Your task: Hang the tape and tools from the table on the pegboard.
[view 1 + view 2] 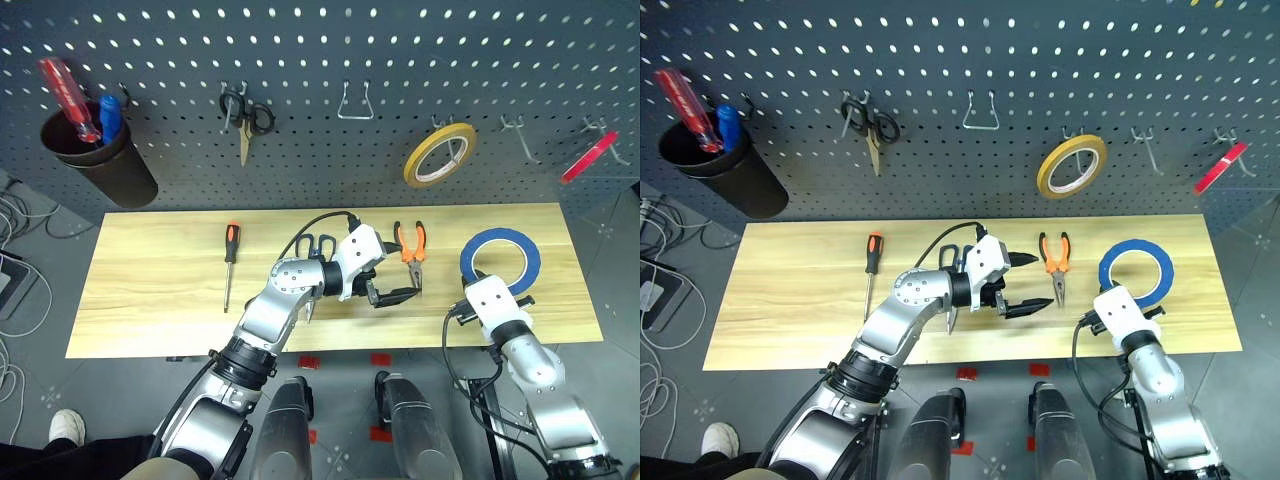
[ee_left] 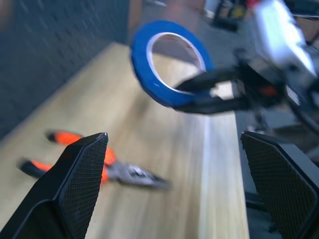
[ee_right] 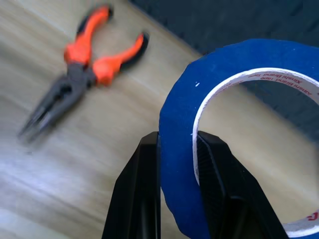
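Note:
The blue tape (image 1: pixel 500 259) stands on edge over the right end of the table (image 1: pixel 150 290), lifted off the wood. My right gripper (image 3: pixel 179 164) is shut on its rim, one finger inside the hole, one outside the ring. Orange-and-black pliers (image 1: pixel 411 250) lie flat mid-table. My left gripper (image 1: pixel 398 284) hovers open just in front of them, pointing right towards the tape, with nothing between its fingers (image 2: pixel 82 172). The dark-blue-handled scissors (image 1: pixel 318 243) lie partly hidden under my left forearm. Left of them lies the orange-and-black screwdriver (image 1: pixel 231 262). The pegboard (image 1: pixel 300 50) rises behind the table.
On the pegboard hang small black scissors (image 1: pixel 243 115), an empty wire hook (image 1: pixel 355 103), a yellow tape roll (image 1: pixel 440 155) and a red roll (image 1: pixel 589 156). A black cup (image 1: pixel 100 160) at the far left holds a red-handled screwdriver (image 1: pixel 68 95). Cables (image 1: pixel 15 260) lie on the floor at the left.

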`<state>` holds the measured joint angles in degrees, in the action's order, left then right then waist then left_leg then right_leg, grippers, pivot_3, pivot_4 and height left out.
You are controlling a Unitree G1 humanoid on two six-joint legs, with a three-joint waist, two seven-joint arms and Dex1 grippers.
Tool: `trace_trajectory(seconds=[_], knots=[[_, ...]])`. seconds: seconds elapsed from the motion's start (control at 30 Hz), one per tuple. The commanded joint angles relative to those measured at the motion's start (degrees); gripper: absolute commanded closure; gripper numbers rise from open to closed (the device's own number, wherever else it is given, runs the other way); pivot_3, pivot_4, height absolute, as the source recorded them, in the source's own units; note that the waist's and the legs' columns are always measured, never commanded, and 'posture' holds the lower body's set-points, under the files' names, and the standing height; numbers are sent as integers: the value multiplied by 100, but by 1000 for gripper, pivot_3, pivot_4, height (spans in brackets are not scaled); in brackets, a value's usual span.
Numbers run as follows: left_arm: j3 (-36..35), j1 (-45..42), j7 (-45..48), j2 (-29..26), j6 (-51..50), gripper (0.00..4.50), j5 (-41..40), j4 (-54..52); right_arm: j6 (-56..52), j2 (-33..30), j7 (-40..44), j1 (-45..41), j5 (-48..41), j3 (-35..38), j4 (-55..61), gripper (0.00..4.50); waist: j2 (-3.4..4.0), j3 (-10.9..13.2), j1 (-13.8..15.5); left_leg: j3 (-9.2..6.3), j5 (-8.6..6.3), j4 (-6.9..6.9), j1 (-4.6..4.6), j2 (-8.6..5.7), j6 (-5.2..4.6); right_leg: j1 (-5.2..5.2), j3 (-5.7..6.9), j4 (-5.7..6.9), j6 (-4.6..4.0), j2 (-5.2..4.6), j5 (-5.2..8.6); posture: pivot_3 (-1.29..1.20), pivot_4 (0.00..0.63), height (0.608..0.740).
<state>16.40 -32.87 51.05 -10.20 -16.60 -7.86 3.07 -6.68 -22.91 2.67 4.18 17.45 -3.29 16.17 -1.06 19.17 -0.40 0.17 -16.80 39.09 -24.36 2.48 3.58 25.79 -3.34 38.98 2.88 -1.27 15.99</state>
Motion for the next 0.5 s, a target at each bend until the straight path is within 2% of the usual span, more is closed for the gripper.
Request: trace_trajectory(seconds=[0.03, 0.27, 0.5], knots=[[-89, 5, -154, 75, -42, 0, -161, -316, 596, 166, -526, -9, 348, 95, 312, 3794, 0, -122, -12, 0, 0, -2, 1, 0, 0, -2, 2, -3, 0, 1, 0, -42, 202, 740], [-80, -319, -367, 298, 127, 0, -168, -121, 1548, 123, -973, -783, 501, 299, -260, 3794, -4, -390, -28, -2, 1, -4, 0, -5, -2, -12, 14, -9, 0, 1, 0, -38, 160, 740], [-51, -693, -515, 531, 411, 0, -67, 341, 2141, -47, -607, -1586, -182, 559, -1292, 3794, -2, -559, -17, -9, 1, -7, 7, -5, -6, -30, 28, -20, -1, 1, 0, -20, 148, 740]])
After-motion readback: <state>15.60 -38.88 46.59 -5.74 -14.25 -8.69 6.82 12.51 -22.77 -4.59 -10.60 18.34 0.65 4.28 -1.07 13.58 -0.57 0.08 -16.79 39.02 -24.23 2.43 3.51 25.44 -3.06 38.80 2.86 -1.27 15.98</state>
